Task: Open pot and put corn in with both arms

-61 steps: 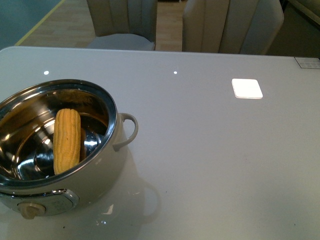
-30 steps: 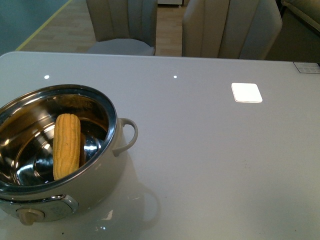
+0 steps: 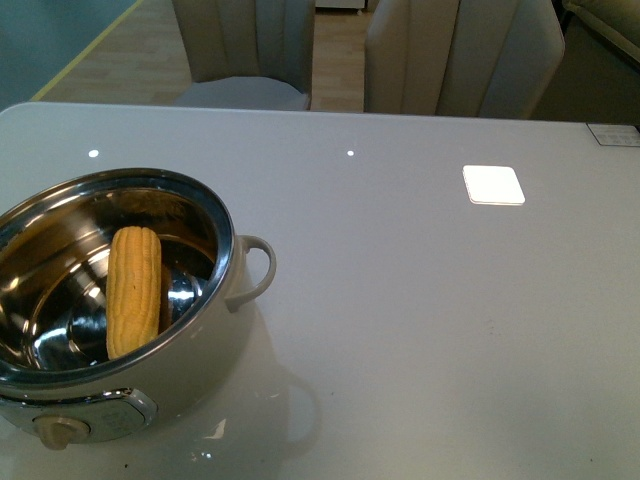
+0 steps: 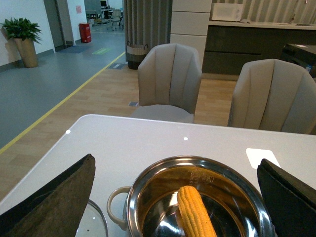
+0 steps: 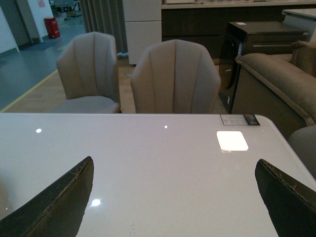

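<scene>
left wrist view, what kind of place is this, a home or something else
Probably an office or showroom with a dining corner, not a home: a white table with upholstered chairs, a kitchen-style counter behind, and a long open floor with a yellow line and a potted plant.

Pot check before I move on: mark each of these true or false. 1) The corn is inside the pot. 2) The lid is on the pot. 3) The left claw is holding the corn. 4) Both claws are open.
1) True: the corn lies in the pot's steel bowl.
2) False: the pot is uncovered; the lid lies on the table beside it.
3) False: the left claw is open and empty above the pot.
4) True: the right claw is also spread wide, over bare table.
</scene>
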Robot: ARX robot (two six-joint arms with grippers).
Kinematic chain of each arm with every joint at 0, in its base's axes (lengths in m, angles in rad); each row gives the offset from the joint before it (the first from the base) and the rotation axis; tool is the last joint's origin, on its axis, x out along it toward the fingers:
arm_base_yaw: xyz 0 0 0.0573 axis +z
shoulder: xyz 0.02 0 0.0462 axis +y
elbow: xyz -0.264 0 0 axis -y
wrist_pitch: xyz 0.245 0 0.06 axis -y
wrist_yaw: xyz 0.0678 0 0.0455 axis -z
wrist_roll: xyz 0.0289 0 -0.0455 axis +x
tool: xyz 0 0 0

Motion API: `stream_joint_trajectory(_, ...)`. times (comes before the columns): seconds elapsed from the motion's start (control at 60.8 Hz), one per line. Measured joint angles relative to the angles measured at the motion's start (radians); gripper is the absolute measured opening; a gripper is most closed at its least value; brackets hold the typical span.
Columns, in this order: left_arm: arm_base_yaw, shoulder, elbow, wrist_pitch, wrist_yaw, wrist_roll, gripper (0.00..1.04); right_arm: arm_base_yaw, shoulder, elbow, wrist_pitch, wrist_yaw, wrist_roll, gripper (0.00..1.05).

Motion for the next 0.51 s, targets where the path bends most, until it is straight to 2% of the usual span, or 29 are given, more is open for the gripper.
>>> stream_joint_trajectory(0.51,0.0,0.0,0.0,0.0,0.0,0.0,0.98,0.0,0.0,0.0,0.0,0.0,0.0,0.96)
